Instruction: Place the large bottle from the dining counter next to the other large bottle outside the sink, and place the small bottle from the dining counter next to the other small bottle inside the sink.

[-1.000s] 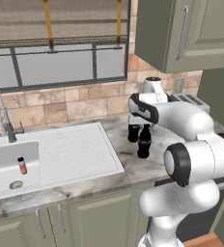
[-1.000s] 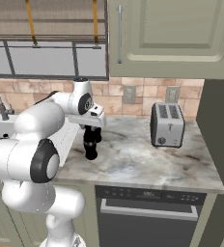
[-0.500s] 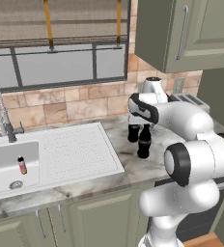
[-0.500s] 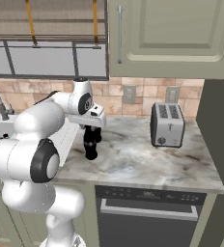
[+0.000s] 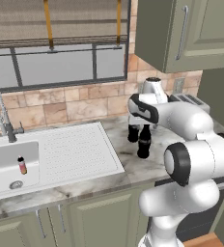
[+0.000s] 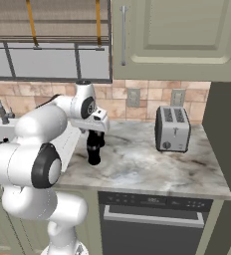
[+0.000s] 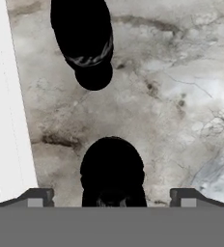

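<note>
The large bottle (image 5: 144, 144) (image 6: 93, 154), black with a narrow neck, stands upright on the marbled worktop right of the sink (image 5: 7, 150). My gripper (image 5: 144, 127) (image 6: 95, 133) (image 7: 111, 195) hovers straight over it, open. In the hand view the bottle's top (image 7: 111, 172) sits between the two fingertips (image 7: 36, 196), and neither one touches it. The other large bottle (image 5: 133, 133) (image 7: 85, 43) stands close behind it, a small gap apart. A small brown bottle with a red label (image 5: 22, 165) stands in the basin. The dining counter and its small bottle are out of view.
A ribbed white drainboard (image 5: 80, 149) (image 7: 5, 120) lies just left of the two bottles. A curved faucet (image 5: 0, 113) rises behind the basin. A silver toaster (image 6: 173, 128) stands at the back right. Bare marbled worktop (image 6: 137, 164) stretches between bottles and toaster.
The gripper's jaws have spread apart and let go of the large bottle, which stays upright where it stood. The arm and base have not moved.
</note>
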Controlling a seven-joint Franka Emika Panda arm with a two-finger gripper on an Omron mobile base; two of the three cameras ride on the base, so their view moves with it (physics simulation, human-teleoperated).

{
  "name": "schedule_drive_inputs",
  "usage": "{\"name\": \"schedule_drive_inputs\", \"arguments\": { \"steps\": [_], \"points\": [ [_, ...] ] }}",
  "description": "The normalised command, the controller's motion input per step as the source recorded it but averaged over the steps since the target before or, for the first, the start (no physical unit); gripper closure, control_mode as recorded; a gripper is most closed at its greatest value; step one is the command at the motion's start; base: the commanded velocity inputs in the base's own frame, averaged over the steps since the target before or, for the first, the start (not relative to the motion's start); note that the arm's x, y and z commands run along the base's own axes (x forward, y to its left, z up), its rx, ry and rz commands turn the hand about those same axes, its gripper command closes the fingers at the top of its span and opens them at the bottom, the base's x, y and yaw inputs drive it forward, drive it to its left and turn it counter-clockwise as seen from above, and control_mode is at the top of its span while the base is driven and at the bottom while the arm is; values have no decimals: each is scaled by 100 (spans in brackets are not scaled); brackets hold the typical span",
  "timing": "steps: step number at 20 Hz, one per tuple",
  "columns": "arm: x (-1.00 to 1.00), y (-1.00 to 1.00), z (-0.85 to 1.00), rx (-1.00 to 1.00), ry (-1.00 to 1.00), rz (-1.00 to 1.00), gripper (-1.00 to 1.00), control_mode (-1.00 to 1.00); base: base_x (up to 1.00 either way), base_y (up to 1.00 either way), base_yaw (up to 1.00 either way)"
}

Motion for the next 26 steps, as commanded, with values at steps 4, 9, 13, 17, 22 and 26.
{"name": "schedule_drive_inputs", "arguments": {
  "steps": [4,9,13,17,22,26],
  "points": [
    [0,0,-2,0,0,0,-100,-100,0,0,0],
    [-1,0,5,0,0,-2,-100,-100,0,0,0],
    [-1,0,38,0,0,0,-100,-100,0,0,0],
    [-4,0,57,0,0,0,-100,-100,0,0,0],
    [-43,0,42,0,0,0,-100,-100,0,0,0],
    [-69,0,33,0,-2,0,-100,-100,0,0,0]
  ]
}}
